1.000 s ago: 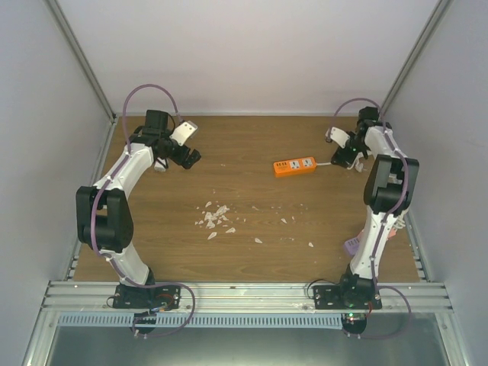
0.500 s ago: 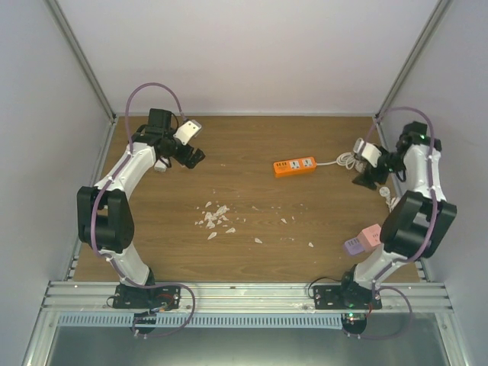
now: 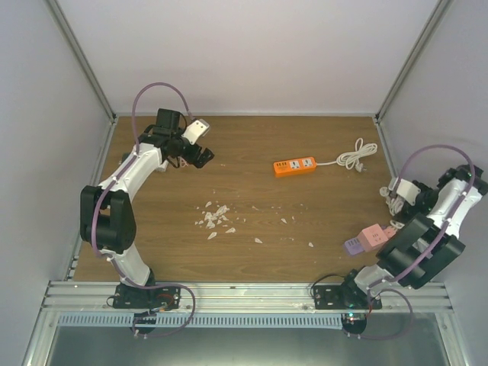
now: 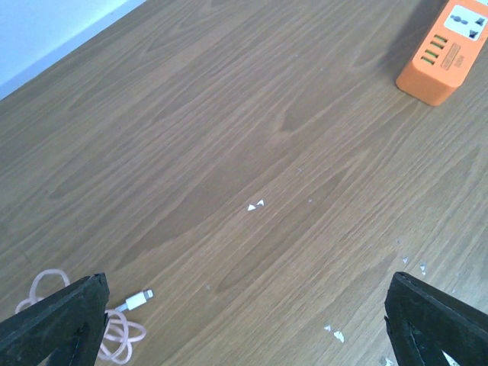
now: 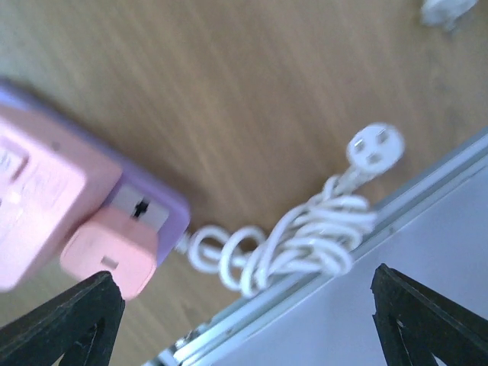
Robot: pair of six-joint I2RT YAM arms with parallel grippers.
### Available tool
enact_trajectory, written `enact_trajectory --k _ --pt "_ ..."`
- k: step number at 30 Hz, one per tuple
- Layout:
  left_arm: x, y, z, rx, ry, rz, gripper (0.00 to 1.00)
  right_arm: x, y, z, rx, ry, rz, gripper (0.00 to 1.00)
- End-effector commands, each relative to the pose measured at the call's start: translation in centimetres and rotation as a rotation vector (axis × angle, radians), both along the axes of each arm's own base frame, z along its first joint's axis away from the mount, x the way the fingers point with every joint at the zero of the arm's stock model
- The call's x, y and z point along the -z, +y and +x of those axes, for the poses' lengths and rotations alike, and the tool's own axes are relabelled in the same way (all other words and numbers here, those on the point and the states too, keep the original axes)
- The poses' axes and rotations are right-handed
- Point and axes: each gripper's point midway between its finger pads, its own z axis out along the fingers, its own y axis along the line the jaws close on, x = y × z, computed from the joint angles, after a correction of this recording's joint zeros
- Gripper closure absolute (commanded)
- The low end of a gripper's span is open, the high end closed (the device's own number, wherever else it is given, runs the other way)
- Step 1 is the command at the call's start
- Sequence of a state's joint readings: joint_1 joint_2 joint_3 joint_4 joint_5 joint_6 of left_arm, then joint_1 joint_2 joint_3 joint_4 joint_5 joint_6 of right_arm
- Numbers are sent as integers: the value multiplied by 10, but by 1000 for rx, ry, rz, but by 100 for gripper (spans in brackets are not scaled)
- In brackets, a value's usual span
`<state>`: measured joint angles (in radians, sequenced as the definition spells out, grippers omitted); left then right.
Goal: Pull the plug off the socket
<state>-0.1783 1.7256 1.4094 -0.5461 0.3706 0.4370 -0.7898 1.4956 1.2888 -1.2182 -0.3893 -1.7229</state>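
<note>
R gripper [image 5: 244, 324] fingers spread, empty, over pink plug [image 5: 110, 259] in purple socket [image 5: 152, 210], desk [image 3: 259, 145] right edge. L gripper [image 4: 244, 324] fingers spread, empty.

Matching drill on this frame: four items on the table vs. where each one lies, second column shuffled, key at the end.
Things
1. flat orange power strip
2. pink and purple socket block
3. small white scraps
4. thin pink cable with white connector

Places
A. middle of the wooden table
B. near-right edge
C. far half, right of centre
D. low left in the left wrist view

Pairs: 1-C, 2-B, 3-A, 4-D
</note>
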Motion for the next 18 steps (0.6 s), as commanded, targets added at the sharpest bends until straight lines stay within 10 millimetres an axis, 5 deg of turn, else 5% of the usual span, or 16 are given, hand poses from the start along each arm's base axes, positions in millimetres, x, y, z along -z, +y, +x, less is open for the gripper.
enact_trajectory --k 1,7,18 --pt "-1 -16 5 17 -22 -44 1 23 -18 -41 -106 113 -118 10" --pt "-3 -19 5 25 -26 -44 1 45 -19 -71 -248 201 -205 10" --pt "-6 -19 5 33 -31 -29 1 64 -1 -77 -427 182 -223 9"
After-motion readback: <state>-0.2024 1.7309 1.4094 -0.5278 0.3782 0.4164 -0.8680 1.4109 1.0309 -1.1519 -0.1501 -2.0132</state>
